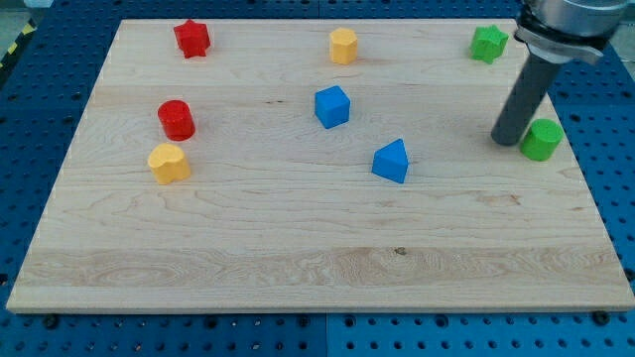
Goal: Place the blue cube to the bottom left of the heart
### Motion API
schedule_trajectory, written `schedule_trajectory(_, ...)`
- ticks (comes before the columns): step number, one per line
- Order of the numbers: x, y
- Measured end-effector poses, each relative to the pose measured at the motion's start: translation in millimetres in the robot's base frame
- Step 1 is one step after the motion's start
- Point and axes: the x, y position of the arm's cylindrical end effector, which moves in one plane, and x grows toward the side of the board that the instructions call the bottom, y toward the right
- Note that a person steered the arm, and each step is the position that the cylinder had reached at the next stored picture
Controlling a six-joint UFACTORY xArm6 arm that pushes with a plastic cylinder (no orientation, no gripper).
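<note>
In the camera view, my arm comes down from the far right corner of the tabletop (298, 258). Its grey metal body is cut by the upper edge of the picture, and below it hangs my tool, a straight dark rod that leans a little. My tip (506, 140) stands on the wood near the right edge, just beside the green cylinder (542, 139) on its left side; I cannot tell if they touch. The tool is only a rod, with nothing that opens or closes, and it holds nothing.

The tabletop is a board of pale wood with long grain lines, lying on a blue plate full of small holes. The blocks are small, matte, one colour each.

The blue cube (332, 106) stands near the middle of the tabletop, a little toward the far edge, well apart from my tip. The yellow heart (169, 163) lies close to the left edge, and a red cylinder (177, 119) is just beyond it. A blue block (391, 161) of wedge-like shape sits nearer the front than the cube. Along the far edge I see a red star (191, 39), a yellow hexagonal block (343, 46) and a green star (488, 43).
</note>
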Motion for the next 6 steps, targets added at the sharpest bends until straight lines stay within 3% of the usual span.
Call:
schedule_trajectory(5,-37,-227)
schedule_trajectory(6,-53,-240)
